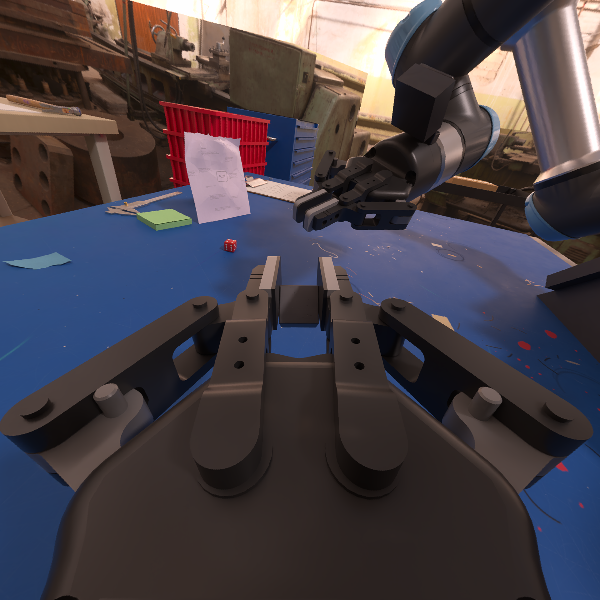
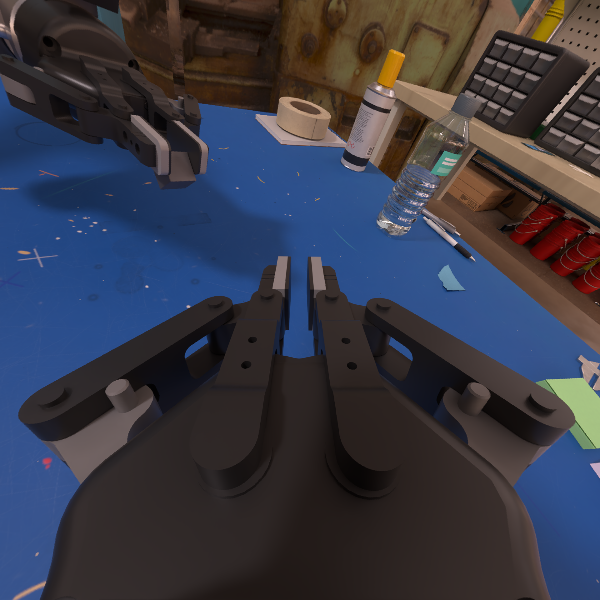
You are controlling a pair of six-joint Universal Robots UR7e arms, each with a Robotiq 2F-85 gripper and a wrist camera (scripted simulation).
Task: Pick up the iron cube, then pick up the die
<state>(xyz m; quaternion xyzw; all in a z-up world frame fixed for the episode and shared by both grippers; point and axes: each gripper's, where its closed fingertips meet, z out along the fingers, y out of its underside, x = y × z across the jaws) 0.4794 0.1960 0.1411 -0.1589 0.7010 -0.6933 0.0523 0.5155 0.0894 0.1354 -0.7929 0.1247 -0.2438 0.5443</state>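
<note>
Pinched between the pads of the left hand [image 1: 299, 276] sits the iron cube [image 1: 298, 305], a dark grey block held clear of the blue table [image 1: 97, 292]; the right wrist view shows the same cube [image 2: 178, 168] hanging between those fingers with its shadow on the table below, so the first pick looks done. Ahead of the left hand and a little to its left lies the die [image 1: 230, 245], small and red with white pips, alone on open table. The right hand [image 1: 316, 207] hovers beyond it to the right, its fingers nearly pressed together with only a narrow slit between the pads and nothing in it; its own view shows the same narrow gap [image 2: 299, 276]. The die is out of that view. For the second pick, the right hand should probably spread first, swing over the die, square its pads to two opposite faces and come straight down, since so small a piece could skid away if one pad touches early. A green pad [image 1: 164, 219] and leaning paper [image 1: 216, 177] lie farther off.
</note>
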